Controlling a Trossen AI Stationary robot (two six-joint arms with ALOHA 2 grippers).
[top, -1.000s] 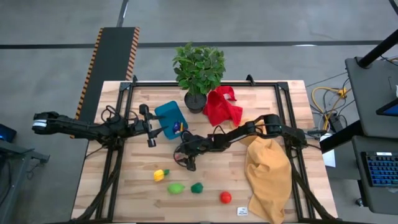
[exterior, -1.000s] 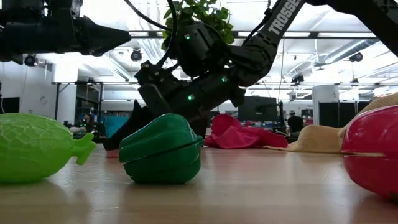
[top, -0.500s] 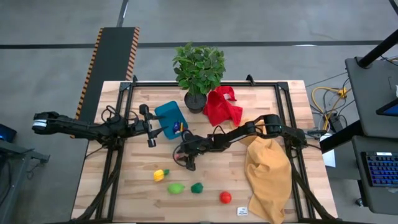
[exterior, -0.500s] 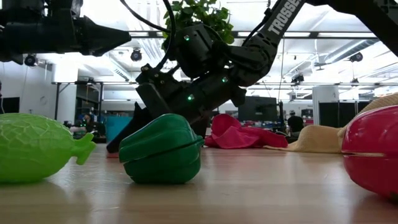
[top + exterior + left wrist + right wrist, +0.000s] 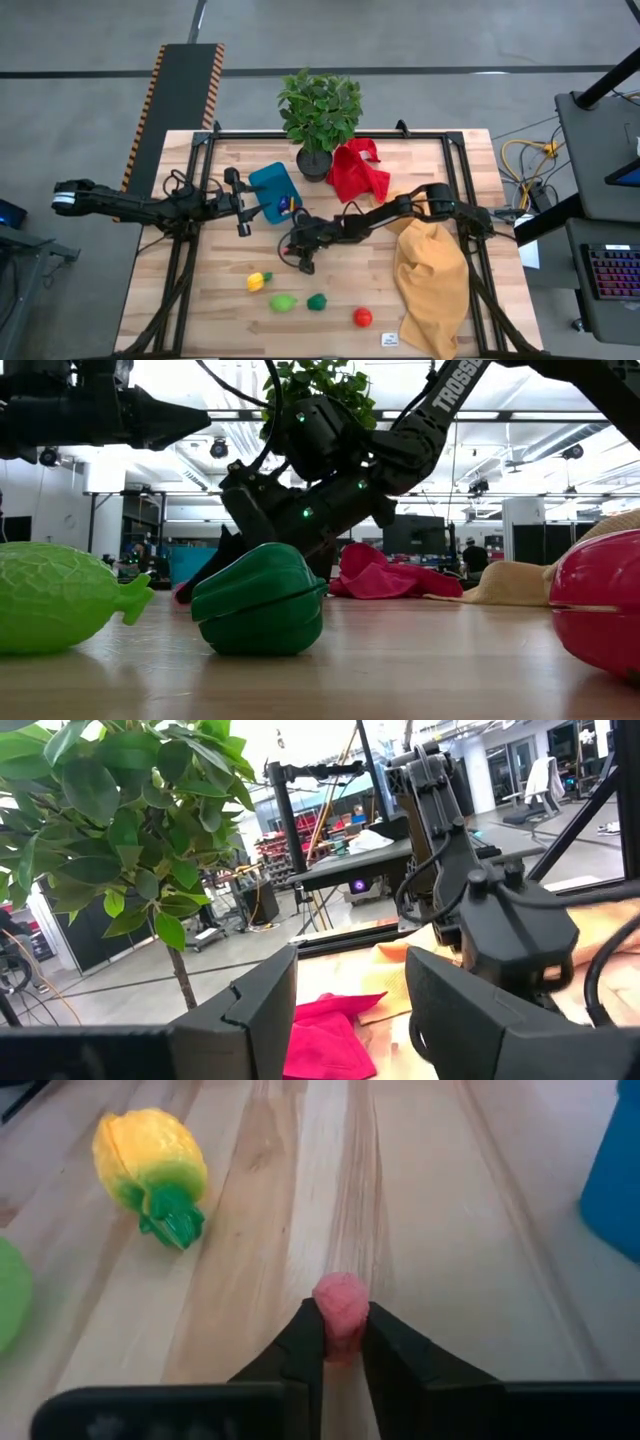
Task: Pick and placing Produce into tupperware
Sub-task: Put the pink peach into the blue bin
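The bright blue tupperware (image 5: 272,190) stands at the table's middle left, with a dark blue piece (image 5: 288,205) inside it. My left gripper (image 5: 243,212) waits open beside its left side. My right gripper (image 5: 297,252) is low over the table's middle, shut on a small pinkish produce piece (image 5: 341,1298). Near the front edge lie a yellow piece (image 5: 258,281), a light green one (image 5: 283,302), a dark green one (image 5: 317,301) and a red one (image 5: 362,317). The low view shows the dark green piece (image 5: 260,600) in front of my right gripper (image 5: 185,592). My right gripper pinches the pinkish piece between its two fingertips (image 5: 310,1342), which sit on its lower sides (image 5: 342,1330) while its rounded top pokes out beyond them. The fingers slant down toward the table's left. Whether the piece rests on the wood or is just clear of it, I cannot tell.
A potted plant (image 5: 320,110) stands at the far edge behind the tub, with a red cloth (image 5: 358,170) to its right. A yellow cloth (image 5: 432,270) covers the table's right side. Bare wood lies between the tub and the front row of produce.
My right gripper has shifted only slightly just above the table top, and has closed on the pinkish piece. Nothing else has moved.
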